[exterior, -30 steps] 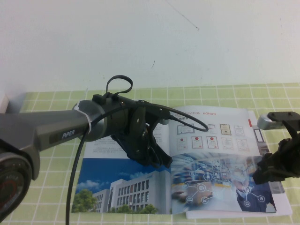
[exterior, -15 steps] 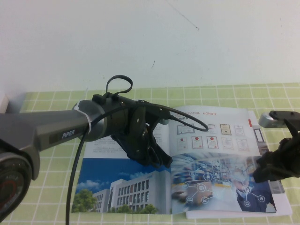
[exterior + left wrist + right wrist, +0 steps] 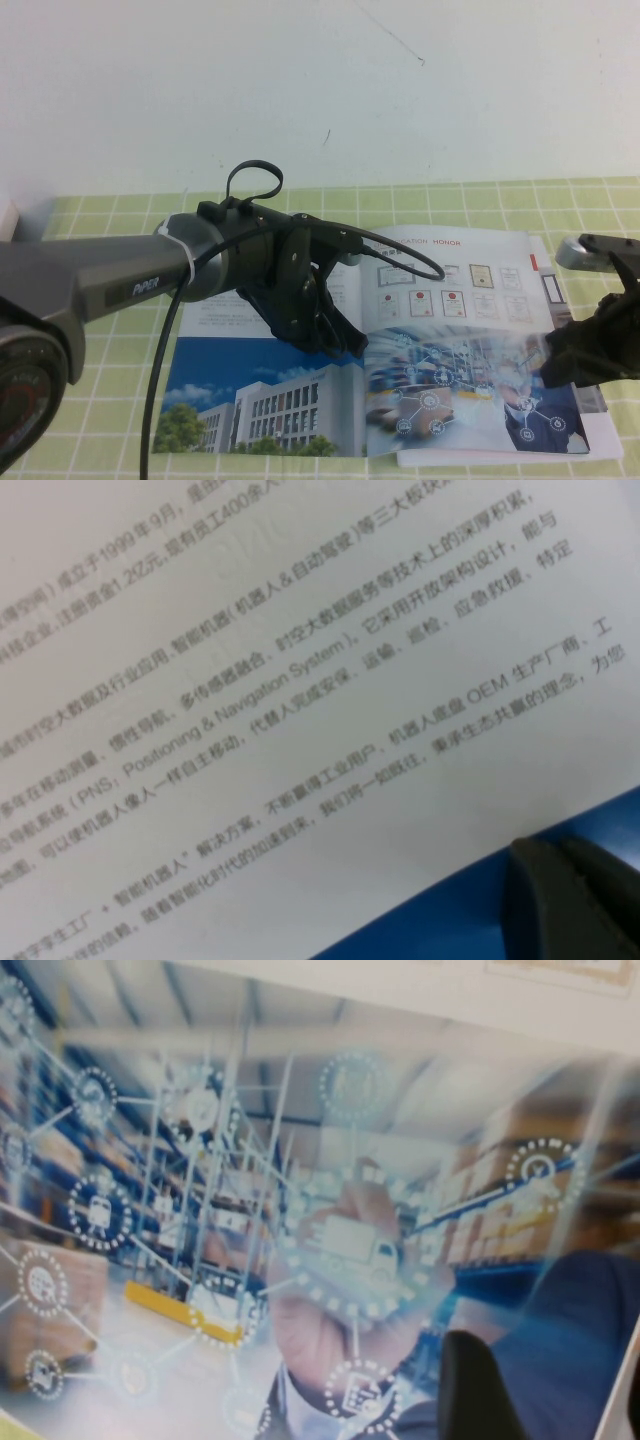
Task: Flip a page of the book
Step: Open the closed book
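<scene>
The book [image 3: 270, 400] lies open on the table. Its left page shows a white building under blue sky. The page [image 3: 450, 300] headed "QUALIFICATION HONOR" lies flat on the right and fills the right wrist view [image 3: 300, 1160]. My left gripper [image 3: 338, 343] is shut and rests its tips on the left page beside the spine. In the left wrist view [image 3: 575, 900] it sits where the white text meets the blue band. My right gripper [image 3: 560, 368] is open at the page's outer edge. In the right wrist view [image 3: 555, 1370] one finger [image 3: 480, 1390] lies over the page.
The book lies on a green checked cloth [image 3: 100, 330] below a white wall [image 3: 320, 90]. More pages [image 3: 605, 440] show under the right page at its outer edge. My left arm [image 3: 120, 280] reaches across the left side of the table.
My right gripper has shifted slightly to the right, towards the page's outer edge. The left gripper and the book have not moved.
</scene>
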You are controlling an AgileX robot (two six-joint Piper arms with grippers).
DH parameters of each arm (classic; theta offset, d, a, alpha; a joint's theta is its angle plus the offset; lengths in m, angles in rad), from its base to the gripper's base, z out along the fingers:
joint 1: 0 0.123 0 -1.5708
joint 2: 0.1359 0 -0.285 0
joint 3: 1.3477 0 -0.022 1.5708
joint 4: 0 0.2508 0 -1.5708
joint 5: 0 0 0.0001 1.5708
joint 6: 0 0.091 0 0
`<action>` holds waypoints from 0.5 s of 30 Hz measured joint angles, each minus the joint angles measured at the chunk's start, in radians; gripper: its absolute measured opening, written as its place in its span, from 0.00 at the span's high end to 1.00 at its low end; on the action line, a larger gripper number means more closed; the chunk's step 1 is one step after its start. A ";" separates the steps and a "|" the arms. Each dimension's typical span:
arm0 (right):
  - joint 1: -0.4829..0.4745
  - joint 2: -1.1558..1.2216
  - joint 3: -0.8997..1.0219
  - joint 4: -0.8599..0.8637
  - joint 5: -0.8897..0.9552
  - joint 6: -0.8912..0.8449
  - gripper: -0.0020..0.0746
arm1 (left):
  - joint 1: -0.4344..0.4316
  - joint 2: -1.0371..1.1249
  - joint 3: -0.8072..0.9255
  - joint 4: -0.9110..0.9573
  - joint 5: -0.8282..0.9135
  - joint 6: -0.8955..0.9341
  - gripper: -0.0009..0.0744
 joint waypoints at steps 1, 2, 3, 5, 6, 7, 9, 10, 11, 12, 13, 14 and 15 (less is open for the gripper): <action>0.000 0.000 0.000 0.000 0.000 0.001 0.55 | 0.000 0.000 0.000 0.000 0.000 0.000 0.99; 0.000 0.002 0.000 0.000 0.000 0.002 0.56 | 0.000 0.000 0.000 0.000 -0.002 0.000 0.99; 0.000 0.005 0.000 0.000 0.000 0.004 0.56 | 0.000 0.000 0.000 -0.001 -0.004 0.000 0.99; 0.000 0.018 0.000 0.000 0.000 0.008 0.56 | 0.000 0.000 0.000 -0.005 -0.005 0.000 0.99; 0.000 0.027 0.000 0.000 0.002 0.009 0.56 | 0.000 0.000 0.000 -0.007 -0.005 0.000 0.99; 0.000 0.037 0.000 0.000 0.004 0.009 0.56 | 0.000 0.000 0.000 -0.007 -0.005 0.000 0.99; -0.002 0.048 0.000 0.010 0.004 0.011 0.56 | 0.000 0.000 0.000 -0.008 -0.006 0.000 0.99; -0.004 0.050 -0.002 0.015 0.008 0.011 0.56 | 0.000 0.000 0.000 -0.008 -0.006 0.000 0.99; -0.004 0.052 -0.004 0.020 0.010 0.011 0.56 | 0.000 0.000 0.000 -0.008 -0.006 0.000 0.99; -0.005 0.055 -0.004 0.032 0.012 0.011 0.56 | 0.000 0.000 0.000 -0.008 -0.006 0.000 0.99; -0.008 0.056 -0.004 0.046 0.014 0.006 0.56 | 0.000 0.000 0.000 -0.008 -0.006 0.000 0.99; -0.009 0.056 -0.004 0.060 0.016 -0.008 0.56 | 0.000 0.000 0.000 -0.008 -0.006 0.000 0.99; -0.010 0.057 -0.004 0.082 0.018 -0.025 0.56 | 0.000 0.000 0.000 -0.008 -0.006 0.000 0.99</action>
